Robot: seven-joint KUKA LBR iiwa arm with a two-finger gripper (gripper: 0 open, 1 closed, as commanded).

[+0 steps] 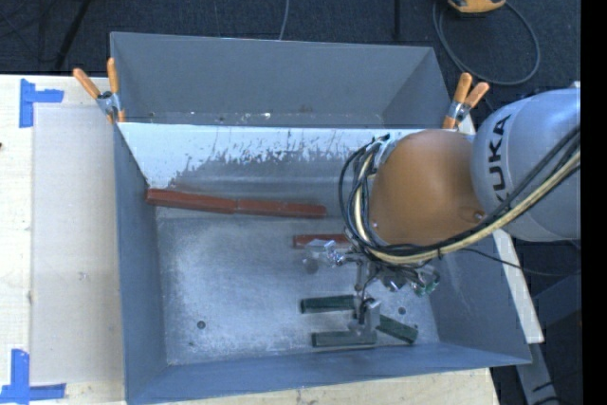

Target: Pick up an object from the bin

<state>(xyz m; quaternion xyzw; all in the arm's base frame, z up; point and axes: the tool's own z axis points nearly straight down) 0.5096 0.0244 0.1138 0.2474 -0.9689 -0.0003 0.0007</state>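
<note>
Approach step: the end effector (363,310), open or closed cannot be told, sits low at the near right of the bin (228,299) beside a dark green flat bar (327,303); the next move probably calls for closing on it and lifting.

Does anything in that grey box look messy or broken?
Nothing looks broken. The bin's back wall is streaked with dark scratches, and the dark green bars by the end effector lie scattered, not lined up. The long reddish-brown stick lies along that wall's foot.
</note>
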